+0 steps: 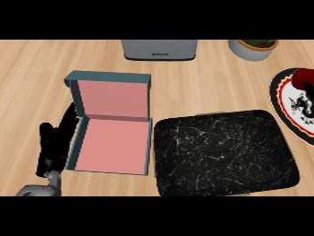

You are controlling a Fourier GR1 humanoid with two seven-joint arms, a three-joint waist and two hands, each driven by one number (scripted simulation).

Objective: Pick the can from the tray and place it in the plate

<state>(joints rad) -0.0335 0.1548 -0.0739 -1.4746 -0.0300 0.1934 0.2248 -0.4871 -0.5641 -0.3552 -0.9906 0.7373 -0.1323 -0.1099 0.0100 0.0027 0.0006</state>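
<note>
- Pale wood grain covers the table, seen steeply from above.
- A black, white-veined square tray lies near the middle, toward the near edge, with nothing visible on it.
- Just left of the tray, touching or almost touching it, sits an open teal box with a pink inside, its lid standing up on the far side.
- The left hand rests at the box's left side, its black fingers straight and pointing away.
- At the right edge lies a white plate with a dark rim and a black pattern.
- The dark red can is at the plate's far part.
- The right hand shows as a black shape against the can; I cannot tell whether its fingers are spread or curled.
- At the far edge stand a grey appliance and a white plant pot.
</note>
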